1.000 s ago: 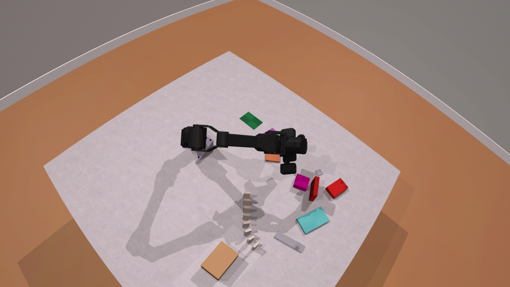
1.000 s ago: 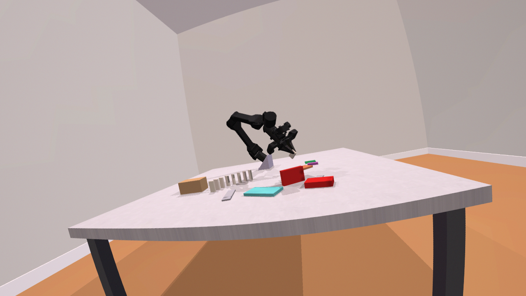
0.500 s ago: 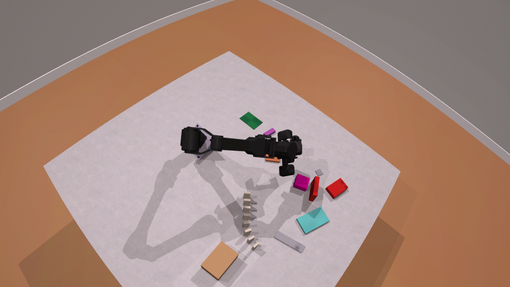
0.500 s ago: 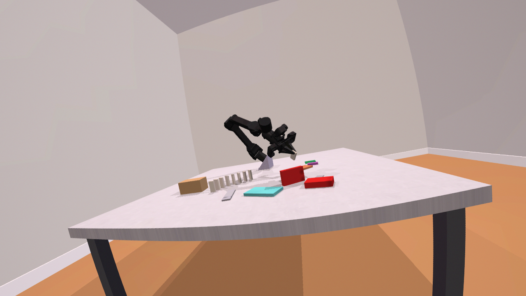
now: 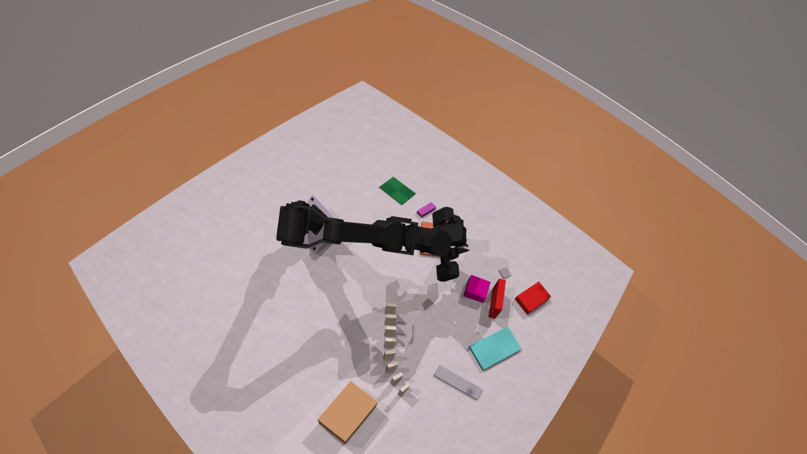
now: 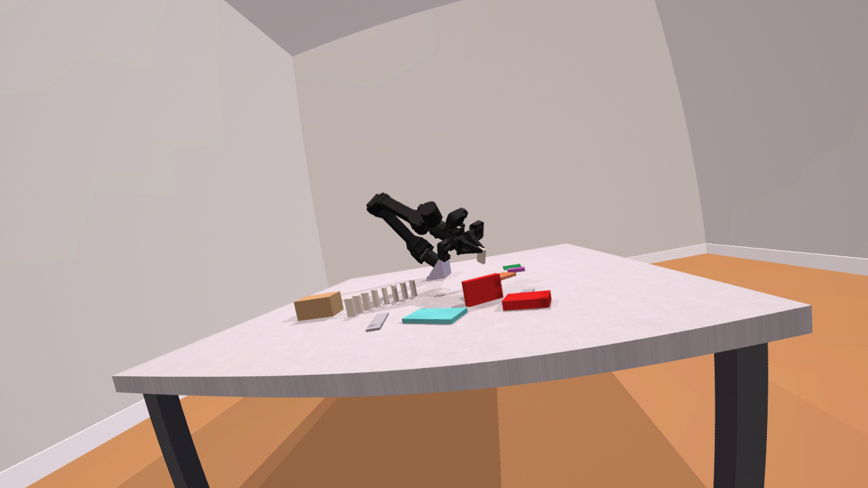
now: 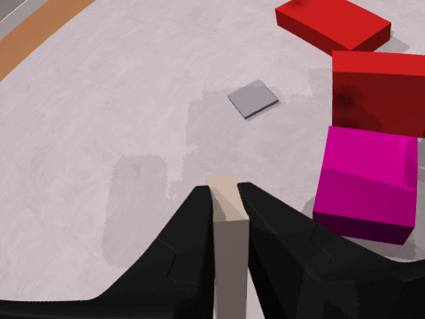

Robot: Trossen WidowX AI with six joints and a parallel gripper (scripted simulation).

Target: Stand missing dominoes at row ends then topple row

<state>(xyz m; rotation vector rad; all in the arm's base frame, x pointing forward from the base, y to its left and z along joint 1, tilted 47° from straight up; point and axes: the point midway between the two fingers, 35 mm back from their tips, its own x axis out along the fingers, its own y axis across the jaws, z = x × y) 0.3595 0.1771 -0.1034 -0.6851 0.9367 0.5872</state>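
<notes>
One pale beige rectangular domino [image 6: 481, 256] [image 7: 231, 248] hangs pinched in the black two-fingered end effector [image 6: 483, 249] [image 7: 222, 198] above the counter [image 6: 607, 315] [image 5: 186, 226] [image 7: 146, 106], right of the standing row, and a low, hasty swing left could topple it.

Tabletop with standing dominoes and assorted blocks.
A pale, mottled table [image 5: 226, 186] [image 6: 272, 358] [image 7: 146, 89] bears a curving row of upright dominoes [image 5: 390, 331] [image 6: 384, 295] near a tan block [image 5: 347, 411] [image 6: 318, 306]; a turquoise slab [image 5: 495, 347] [image 6: 434, 315] and a long gray bar [image 5: 457, 382] [image 6: 376, 321] lie flat; a magenta block [image 5: 477, 288] [image 7: 367, 177] rests beside an upright red panel [image 5: 497, 299] [image 6: 482, 290] [image 7: 376, 99].
</notes>
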